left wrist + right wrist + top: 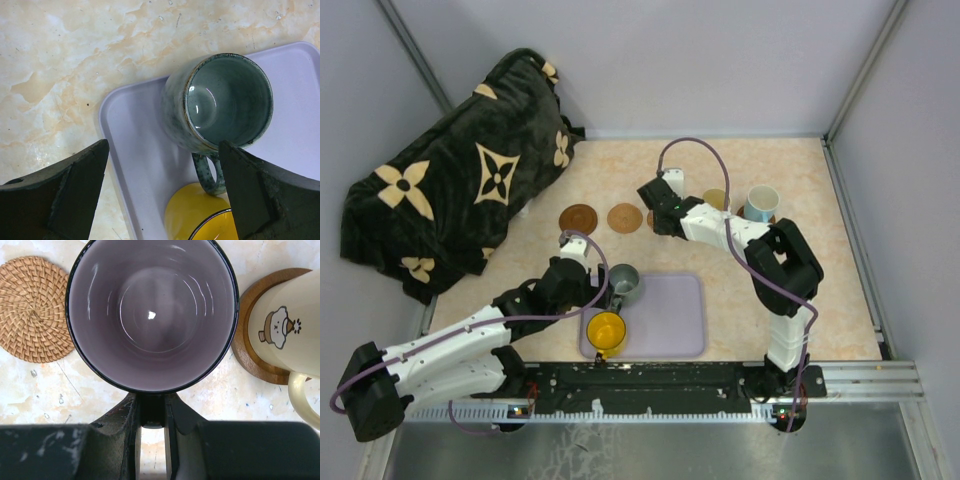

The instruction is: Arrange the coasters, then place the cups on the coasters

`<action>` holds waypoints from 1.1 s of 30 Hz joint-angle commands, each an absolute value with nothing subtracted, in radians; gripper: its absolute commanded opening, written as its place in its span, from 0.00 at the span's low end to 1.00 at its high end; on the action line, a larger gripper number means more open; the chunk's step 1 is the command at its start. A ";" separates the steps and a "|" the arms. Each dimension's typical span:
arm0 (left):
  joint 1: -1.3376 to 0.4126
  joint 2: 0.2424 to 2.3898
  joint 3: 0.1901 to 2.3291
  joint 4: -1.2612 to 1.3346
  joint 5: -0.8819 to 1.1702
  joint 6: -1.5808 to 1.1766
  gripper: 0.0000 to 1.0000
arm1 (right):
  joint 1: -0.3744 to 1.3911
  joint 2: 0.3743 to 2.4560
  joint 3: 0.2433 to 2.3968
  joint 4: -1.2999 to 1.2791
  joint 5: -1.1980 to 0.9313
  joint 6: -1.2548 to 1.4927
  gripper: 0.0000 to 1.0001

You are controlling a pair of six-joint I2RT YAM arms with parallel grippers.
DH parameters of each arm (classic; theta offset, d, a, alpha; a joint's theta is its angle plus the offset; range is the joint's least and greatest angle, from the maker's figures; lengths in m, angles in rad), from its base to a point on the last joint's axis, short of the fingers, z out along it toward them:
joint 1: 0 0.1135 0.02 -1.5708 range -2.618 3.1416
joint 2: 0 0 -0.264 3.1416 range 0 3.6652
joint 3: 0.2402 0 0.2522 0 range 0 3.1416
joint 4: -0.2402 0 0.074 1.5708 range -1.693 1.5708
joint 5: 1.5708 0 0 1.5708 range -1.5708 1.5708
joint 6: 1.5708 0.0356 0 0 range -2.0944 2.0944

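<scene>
The left jaws were released and wide apart over the lavender tray (135, 165). Their fingers (75, 195) were to the left of the grey-green cup (225, 100) and did not touch it. In the top view this cup stood upright in the upper left part of the tray. Its handle pointed toward the yellow cup (200, 215) just beside it, lower in the frame.

The right jaws were clenched on the handle of the purple-grey cup (152, 310), which was upright. I could not tell whether it touched the worktop (60, 390). At its left lay a woven coaster (32, 310). At its right the cream cup (280, 320) stood on a dark wooden coaster (245, 350). In the top view a light blue cup (761, 202) stood right of centre.
</scene>
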State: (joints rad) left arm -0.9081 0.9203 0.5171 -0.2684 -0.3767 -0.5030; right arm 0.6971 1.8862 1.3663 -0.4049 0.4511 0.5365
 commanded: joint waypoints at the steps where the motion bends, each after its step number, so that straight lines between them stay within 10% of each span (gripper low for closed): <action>1: -0.914 0.926 0.507 -0.249 -0.371 -0.514 0.96 | 0.688 1.825 1.374 -0.328 0.499 0.555 0.00; 16: -0.913 0.937 0.508 -0.247 -0.368 -0.513 0.96 | 0.686 1.830 1.375 -0.342 0.476 0.565 0.01; 33: -0.914 0.950 0.508 -0.243 -0.362 -0.514 0.97 | 0.686 1.823 1.379 -0.352 0.448 0.557 0.37</action>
